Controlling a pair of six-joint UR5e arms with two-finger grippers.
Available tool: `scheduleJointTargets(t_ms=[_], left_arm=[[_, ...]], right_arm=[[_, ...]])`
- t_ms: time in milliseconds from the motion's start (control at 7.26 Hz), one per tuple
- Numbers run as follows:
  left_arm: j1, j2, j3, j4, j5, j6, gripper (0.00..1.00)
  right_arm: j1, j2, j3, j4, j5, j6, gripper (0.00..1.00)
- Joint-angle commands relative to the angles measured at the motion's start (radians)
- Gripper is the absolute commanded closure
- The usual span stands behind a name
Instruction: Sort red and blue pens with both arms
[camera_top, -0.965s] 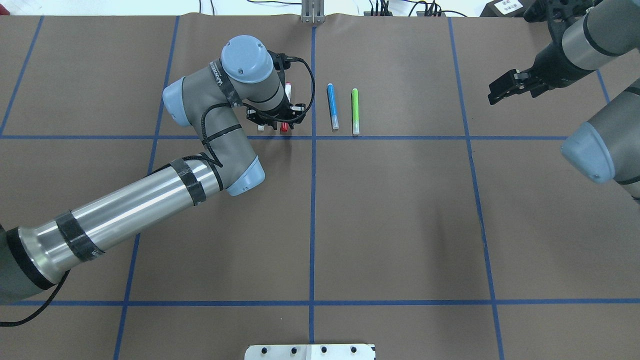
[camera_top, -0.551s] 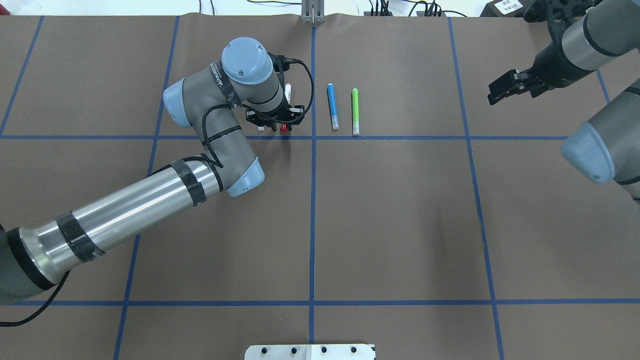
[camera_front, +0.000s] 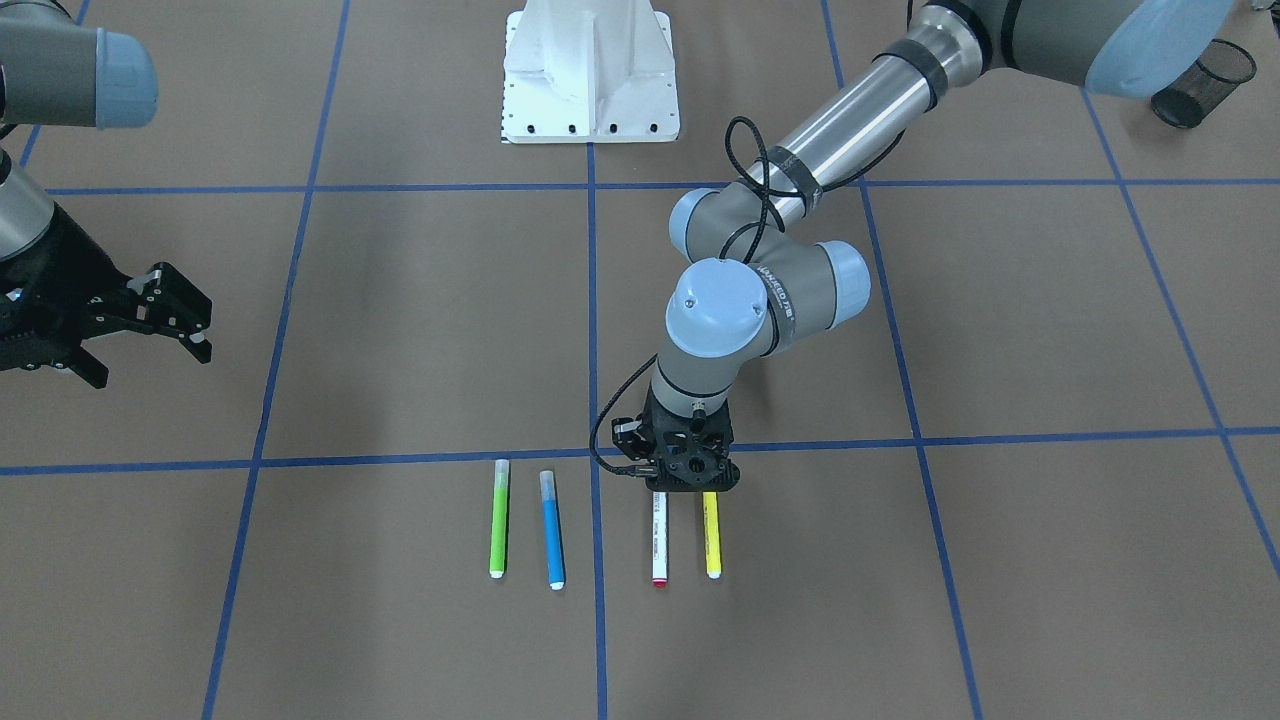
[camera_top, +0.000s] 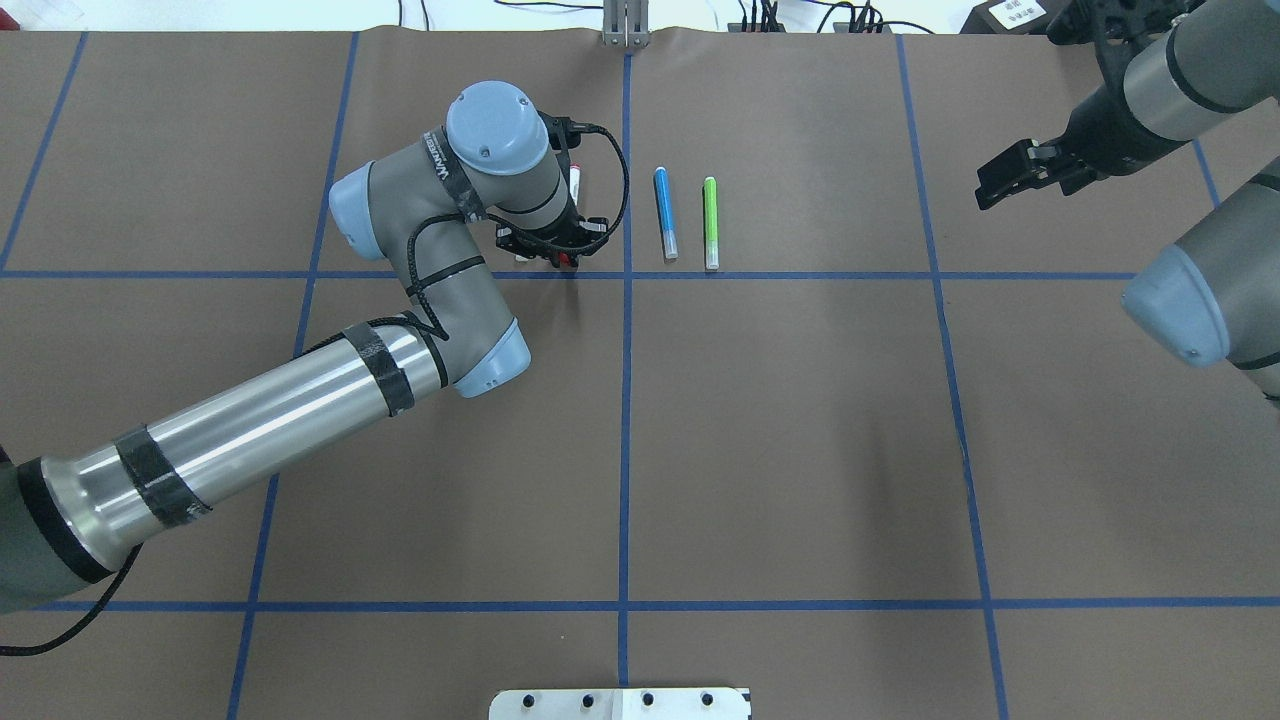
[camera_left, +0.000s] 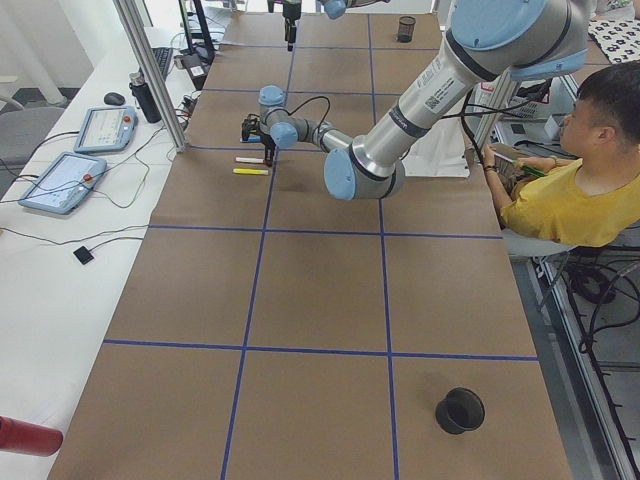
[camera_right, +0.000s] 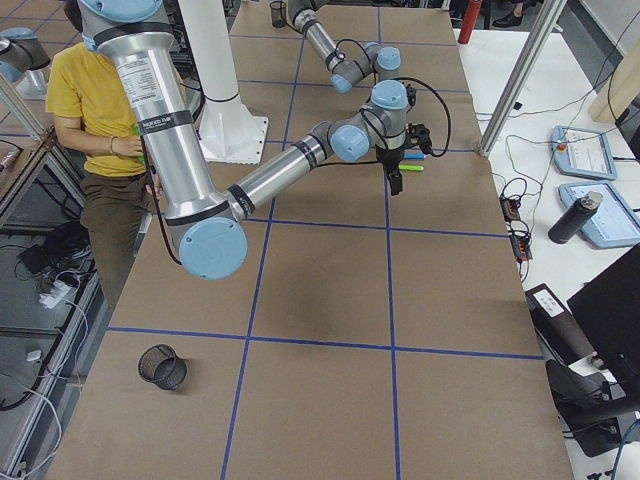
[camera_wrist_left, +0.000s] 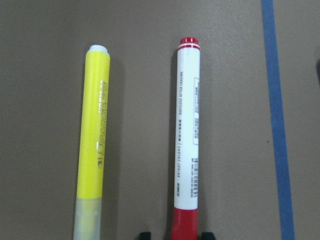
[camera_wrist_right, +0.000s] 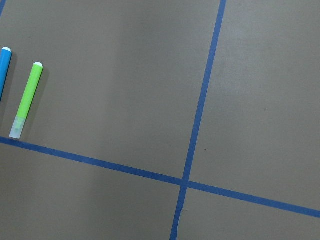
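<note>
Left fingers (camera_wrist_left: 145, 236) straddling red pen (camera_wrist_left: 187, 130) cap, yellow marker (camera_wrist_left: 92, 130) near

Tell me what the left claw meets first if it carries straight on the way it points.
The red pen: the left claw points straight down, its fingertips either side of the red cap. The cap would come between them; the tips themselves probably reach the table, though height is unclear.

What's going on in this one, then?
The left hand is low over the red pen, open astride its red cap, not gripping yet. That pen lies flat on the table beside the yellow marker. The blue pen and green marker lie across the tape line. The right hand hangs open and empty off to the side.
</note>
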Motion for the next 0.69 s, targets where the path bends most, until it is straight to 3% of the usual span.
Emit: scheduleJointTargets(t_ms=[0,276,551], left_arm=[[0.001,0.0,-0.003,0.0,0.006,0.0,1.0],[-0.002,-0.001,-0.027,0.002,0.006,-0.005,1.0],[-0.008,0.009,-0.127,0.064,0.006,-0.028,1.0]], right_arm=[[0.0,0.0,0.0,-0.001,0.0,0.0,0.0],[0.0,0.0,0.0,0.001,0.0,0.0,0.0],[0.0,0.0,0.003,0.001,0.0,0.0,0.0]])
